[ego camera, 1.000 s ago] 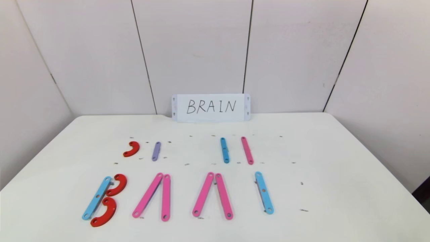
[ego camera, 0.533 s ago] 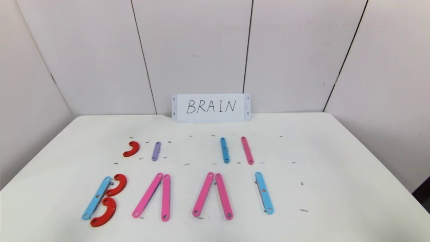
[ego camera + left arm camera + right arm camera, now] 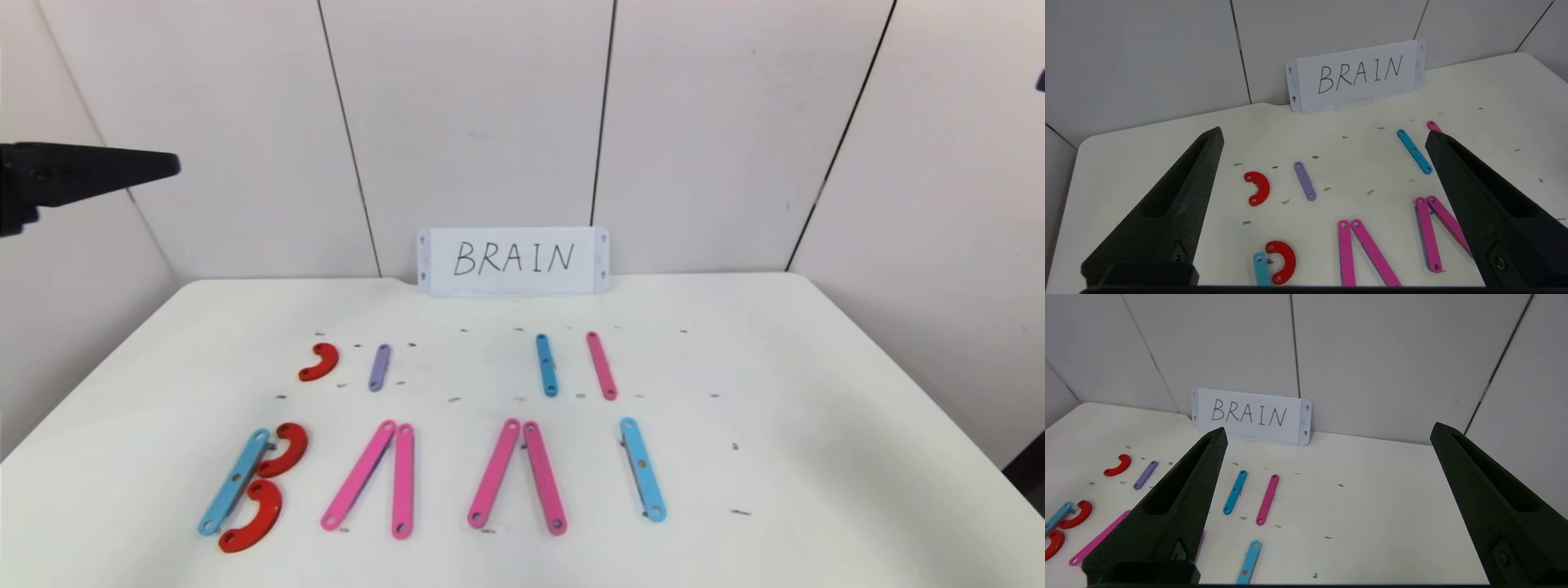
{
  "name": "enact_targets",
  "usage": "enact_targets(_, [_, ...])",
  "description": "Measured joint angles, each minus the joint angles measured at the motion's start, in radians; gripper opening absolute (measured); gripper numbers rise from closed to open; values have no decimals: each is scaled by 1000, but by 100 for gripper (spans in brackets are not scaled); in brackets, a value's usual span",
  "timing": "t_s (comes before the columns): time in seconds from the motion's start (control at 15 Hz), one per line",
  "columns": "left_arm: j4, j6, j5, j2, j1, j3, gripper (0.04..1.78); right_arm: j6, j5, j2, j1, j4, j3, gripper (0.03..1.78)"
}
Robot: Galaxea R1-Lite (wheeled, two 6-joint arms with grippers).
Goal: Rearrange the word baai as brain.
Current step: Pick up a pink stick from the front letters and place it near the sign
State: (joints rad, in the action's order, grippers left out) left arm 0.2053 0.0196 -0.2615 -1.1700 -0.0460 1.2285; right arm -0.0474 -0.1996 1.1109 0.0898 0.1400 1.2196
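1. A moment before, no arm showed above the worktop [image 3: 816,392]; now the left gripper [image 3: 1323,143] had risen into sight high at the left edge, and only a sliver of the right arm showed at the far right.
2. I judged this to be the very start: the arms were lifting, and no piece had moved.
3. Both sets of jaws stood wide apart and held nothing; the right gripper [image 3: 1327,437] was also high above the worktop.
4. The word baai [image 3: 433,478] lay along the near edge, well below and apart from both jaws.
5. The spare pieces, a red curve [image 3: 319,362], a purple bar [image 3: 380,367], a blue bar [image 3: 546,365] and a pink bar [image 3: 601,365], lay in a row between the word and the card [image 3: 513,261] at the far edge.
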Motion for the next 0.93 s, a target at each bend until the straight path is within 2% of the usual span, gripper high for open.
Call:
enact_targets(0.07, [19,0,-1,-37,-16,22,174,25,-20,35,16,4,16,174])
enact_targets(0.2, [69,5,-1,-99,-48,54,174,81,-26,107,45,6,42,174])
enact_targets(0.33, [90,8,0,-139,-76,64,174,105,-28,182,76,9,73,174])
enact_targets(0.53, [91,8,0,-176,-93,57,174,109,-28,281,145,28,141,174])
enact_targets(0.73, [90,9,1,-197,-103,42,174,103,-28,359,216,124,231,174])
enact_targets(0.93, [92,9,6,-224,-105,36,174,93,-28,425,247,159,263,174])
